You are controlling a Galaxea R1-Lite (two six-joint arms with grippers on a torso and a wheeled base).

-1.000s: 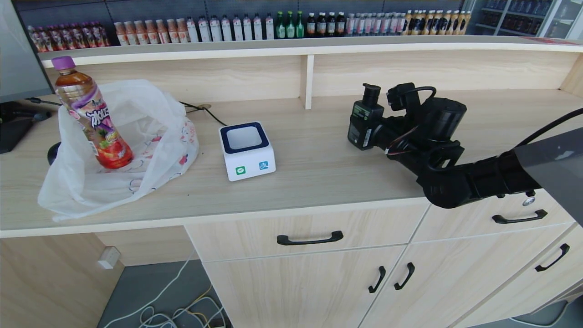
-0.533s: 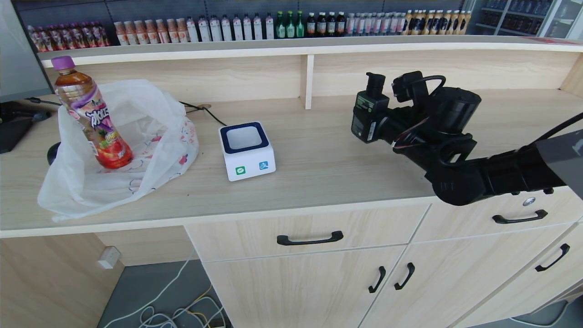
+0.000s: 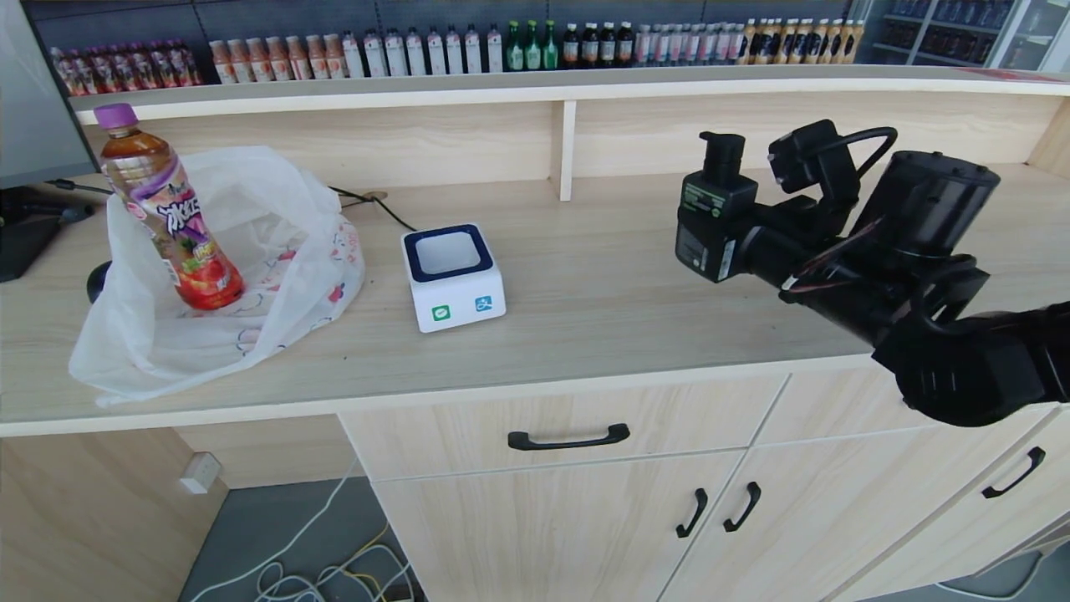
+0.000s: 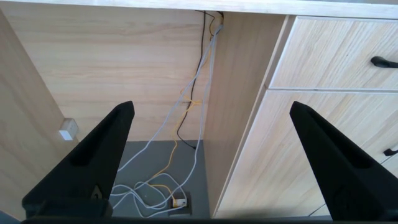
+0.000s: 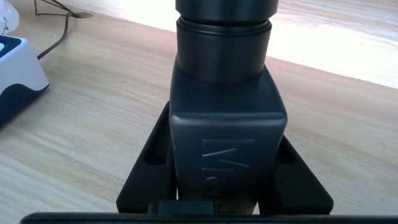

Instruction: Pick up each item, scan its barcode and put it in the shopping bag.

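Note:
My right gripper (image 3: 736, 242) is shut on a dark square bottle (image 3: 712, 213) with a black cap, held upright above the right half of the wooden counter (image 3: 585, 276). The same dark bottle (image 5: 227, 118) stands between the fingers (image 5: 146, 168) in the right wrist view. A white scanner (image 3: 452, 276) with a blue-rimmed top sits at the counter's middle, well to the left of the held bottle. A white plastic shopping bag (image 3: 251, 259) lies at the left, with a purple-capped tea bottle (image 3: 167, 209) standing in it. My left gripper (image 4: 211, 168) hangs open below counter height, facing the cabinet.
A black cable (image 3: 376, 205) runs behind the scanner to a hole in the counter. A raised shelf with a divider (image 3: 567, 146) backs the counter. A dark monitor (image 3: 38, 125) stands at far left. Drawers (image 3: 568, 436) and cables on the floor (image 4: 168, 180) lie below.
My right gripper has lifted the dark bottle off the counter and drawn it up and to the right, toward the counter's front. The bag, tea bottle and scanner have not moved.

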